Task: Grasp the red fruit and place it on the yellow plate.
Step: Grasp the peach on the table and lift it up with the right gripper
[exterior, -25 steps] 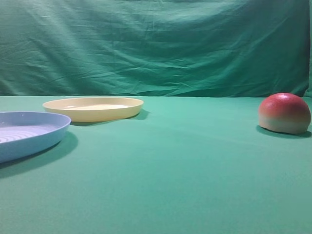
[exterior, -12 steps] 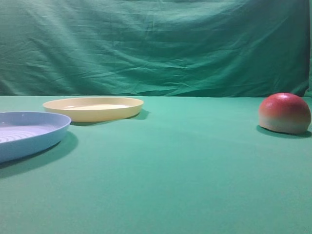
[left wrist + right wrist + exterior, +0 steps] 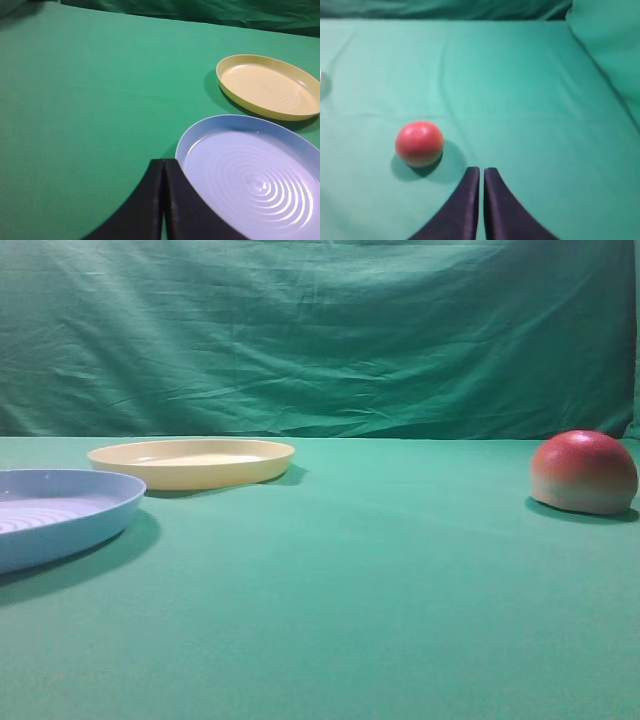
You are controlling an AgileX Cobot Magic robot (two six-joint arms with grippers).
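Exterior high view: the red fruit (image 3: 583, 472) sits flat side down on the green cloth (image 3: 360, 590) at the far right, dome up, red on top and pale at the base, with no long axis to speak of. The yellow plate (image 3: 192, 462) lies well apart at the left, just behind the blue plate (image 3: 60, 515). No writing or label shows anywhere. In the wrist views, the left gripper (image 3: 164, 162) has its jaws together beside the blue plate's rim; the right gripper (image 3: 481, 171) is likewise closed, empty, near the fruit.
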